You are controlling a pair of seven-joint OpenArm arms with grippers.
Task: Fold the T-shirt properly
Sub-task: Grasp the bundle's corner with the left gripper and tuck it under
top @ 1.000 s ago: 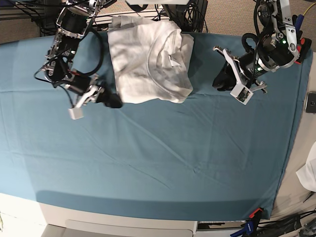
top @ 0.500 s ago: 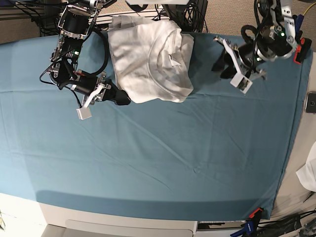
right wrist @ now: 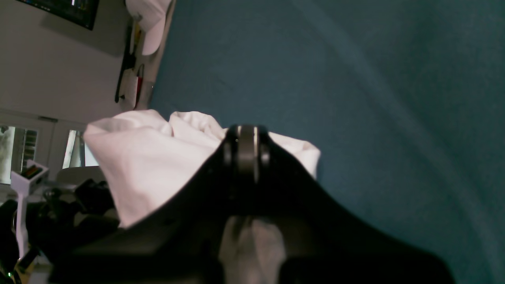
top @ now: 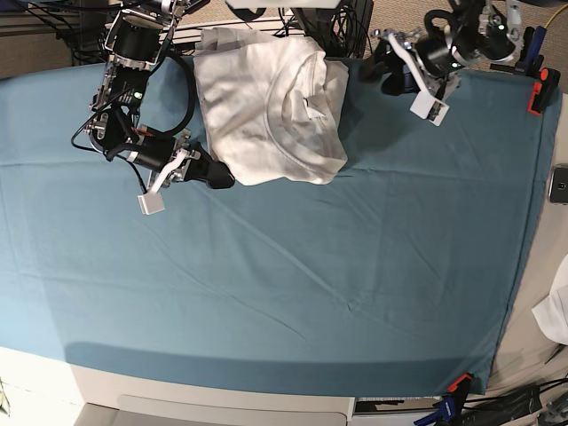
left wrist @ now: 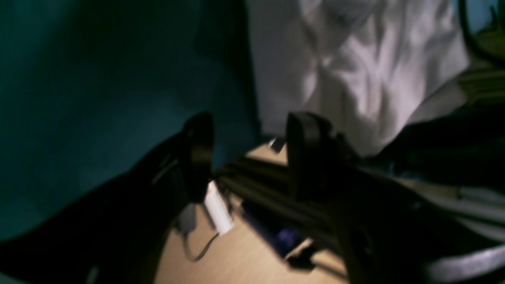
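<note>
White cotton T-shirt [top: 271, 111] bunched at the far edge of the teal sheet [top: 293, 284], collar up. Right gripper [top: 220, 177] at its near-left corner, fingers pressed shut on the hem. Left gripper [top: 380, 64] off the far-right edge, fingers [left wrist: 305, 150] spread, empty. Wide bare sheet nearward.

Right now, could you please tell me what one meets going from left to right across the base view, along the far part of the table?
Right tool → white T-shirt → left tool → orange clamp at the teal sheet's right edge.
</note>
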